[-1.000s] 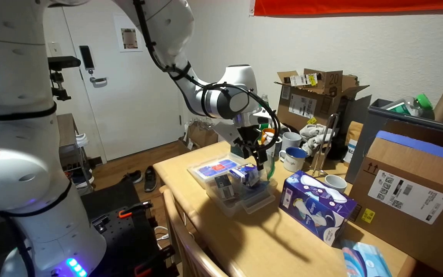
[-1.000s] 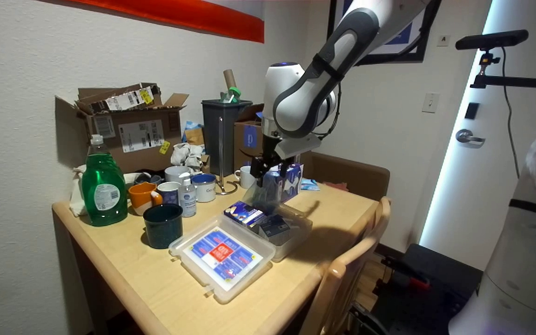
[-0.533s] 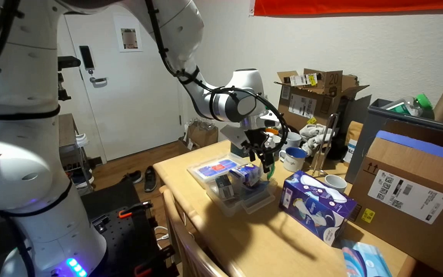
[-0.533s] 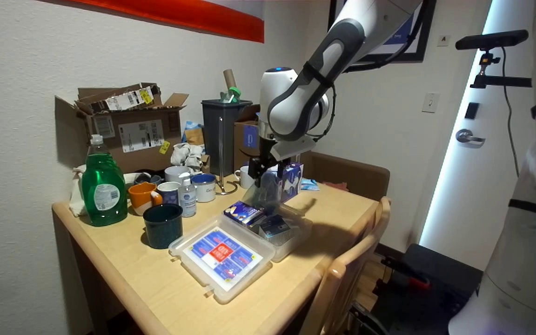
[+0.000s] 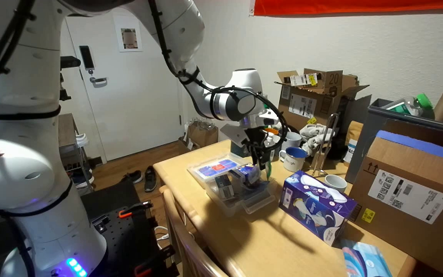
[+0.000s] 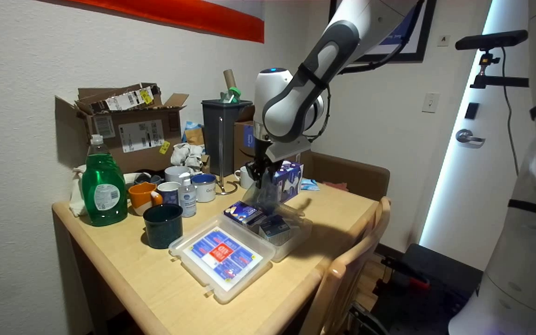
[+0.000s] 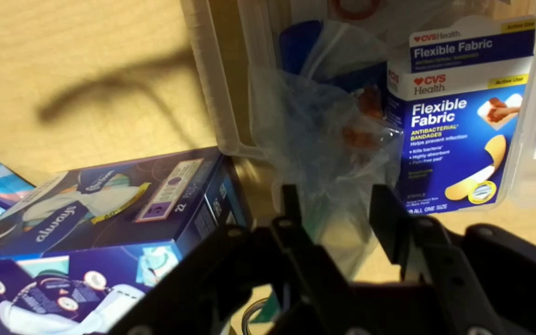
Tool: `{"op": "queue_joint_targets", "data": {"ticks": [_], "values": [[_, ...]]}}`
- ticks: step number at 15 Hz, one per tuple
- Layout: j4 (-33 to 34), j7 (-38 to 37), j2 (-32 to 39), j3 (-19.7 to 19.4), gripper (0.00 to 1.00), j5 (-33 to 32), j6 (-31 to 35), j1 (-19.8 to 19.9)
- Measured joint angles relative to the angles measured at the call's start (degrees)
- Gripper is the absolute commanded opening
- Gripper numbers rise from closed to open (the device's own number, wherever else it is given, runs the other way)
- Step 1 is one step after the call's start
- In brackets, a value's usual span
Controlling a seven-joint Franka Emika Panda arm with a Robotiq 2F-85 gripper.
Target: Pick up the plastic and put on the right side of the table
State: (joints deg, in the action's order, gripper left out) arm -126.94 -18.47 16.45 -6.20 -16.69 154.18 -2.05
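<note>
The plastic is a thin clear bag, rising crumpled from one end of a clear bin on the light wooden table. It also shows as a greyish, see-through shape in an exterior view. My gripper is right over the bag, fingers pointing down, its black fingertips parted with part of the film between them. A gap is visible between film and right finger, so the jaws stand partly open, not clamped. In an exterior view the gripper hangs low beside the mugs.
A blue bandage box is in the bin beside the bag. Close by stands a purple pad box. Mugs, a metal stand and a green bottle line the wall side. A chair borders the table.
The arm has shifted a little toward the mugs and down over the bag. In the last half second the jaws have drawn partly together. Bag and bin look unmoved.
</note>
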Motion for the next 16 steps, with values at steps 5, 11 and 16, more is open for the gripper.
{"op": "queue_joint_targets", "data": {"ticks": [5, 11, 16], "values": [[-0.01, 0.00, 0.00, -0.36, 0.00, 0.00, -0.01, -0.17], [-0.02, 0.31, -0.75, -0.42, 0.00, 0.05, -1.18, -0.17], [-0.11, 0.99, -5.64, -0.42, 0.00, -0.19, -6.79, -0.16]]}}
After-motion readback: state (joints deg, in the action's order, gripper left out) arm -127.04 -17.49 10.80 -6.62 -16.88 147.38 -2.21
